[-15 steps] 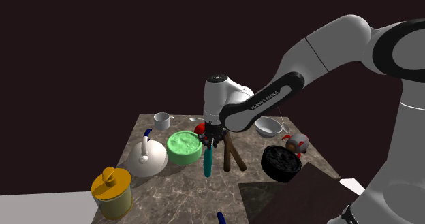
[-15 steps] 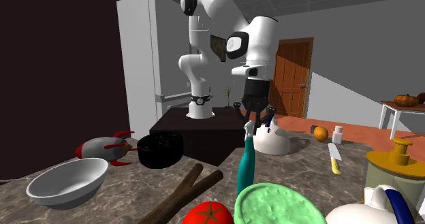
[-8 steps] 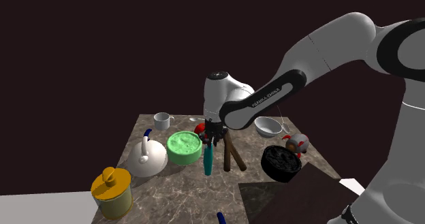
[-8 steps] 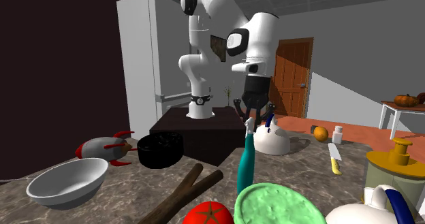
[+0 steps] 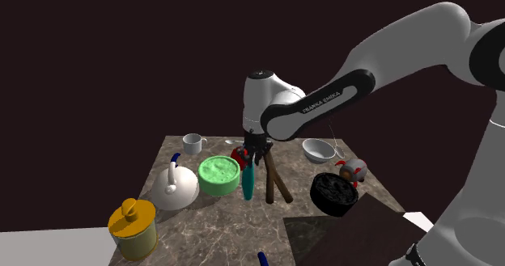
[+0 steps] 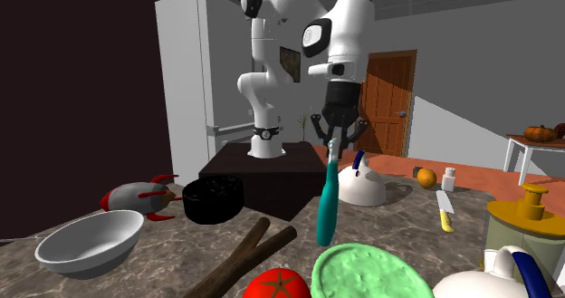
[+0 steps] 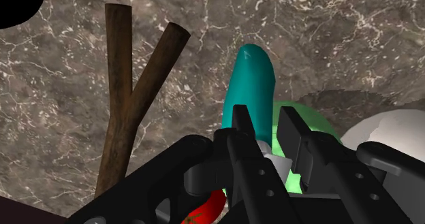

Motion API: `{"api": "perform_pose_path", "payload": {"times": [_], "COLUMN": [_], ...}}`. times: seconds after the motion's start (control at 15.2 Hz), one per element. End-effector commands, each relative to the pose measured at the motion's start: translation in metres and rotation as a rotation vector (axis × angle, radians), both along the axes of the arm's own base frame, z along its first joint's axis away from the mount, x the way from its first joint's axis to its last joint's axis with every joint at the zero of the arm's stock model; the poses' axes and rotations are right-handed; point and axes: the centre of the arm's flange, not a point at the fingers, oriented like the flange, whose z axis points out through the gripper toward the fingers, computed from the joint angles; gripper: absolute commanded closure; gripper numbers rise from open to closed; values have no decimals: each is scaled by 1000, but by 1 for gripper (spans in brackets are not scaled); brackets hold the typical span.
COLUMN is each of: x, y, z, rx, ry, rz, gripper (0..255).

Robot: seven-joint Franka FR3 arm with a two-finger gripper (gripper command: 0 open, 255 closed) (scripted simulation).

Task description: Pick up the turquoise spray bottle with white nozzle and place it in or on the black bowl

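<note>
— Where was the spray bottle (image 5: 248, 182) at that moment?
— Hanging from the tool (image 5: 252, 149). Its turquoise body pointed down at the marbled tabletop (image 5: 210, 224), leaning a little, between the green bowl (image 5: 218, 174) and the forked stick (image 5: 276, 180).
— And the tool itself?
— Closed on the bottle. In the wrist view the two black fingers (image 7: 238, 124) clasped the white nozzle (image 7: 268, 163) from either side, and the body ran away from them toward the stone.
— Was the base off the tabletop?
— Yes. In the second exterior view it showed whole, just above the green bowl's rim, clear of the tabletop.
— The black bowl (image 5: 333, 193)?
— Well apart from the bottle, toward the shoulder view's right, near the tabletop's edge by the dark stand (image 5: 348, 232). A toy rocket (image 5: 353, 171) lay just beside it, and a white bowl (image 5: 320, 149) sat beyond that.
— What else stood close by?
— A white kettle (image 5: 175, 190) with a blue handle, on the far side of the green bowl from the bottle.
</note>
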Motion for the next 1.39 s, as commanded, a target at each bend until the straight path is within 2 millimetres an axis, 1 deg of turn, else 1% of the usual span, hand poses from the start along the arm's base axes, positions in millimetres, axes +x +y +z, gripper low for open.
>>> {"api": "perform_pose_path", "payload": {"times": [0.0, 1.32], "x": [0, 0], "y": [0, 0], "z": [10, 116], "rx": [0, 0], "ry": [0, 0], "rz": [0, 0], "gripper": [255, 255]}}
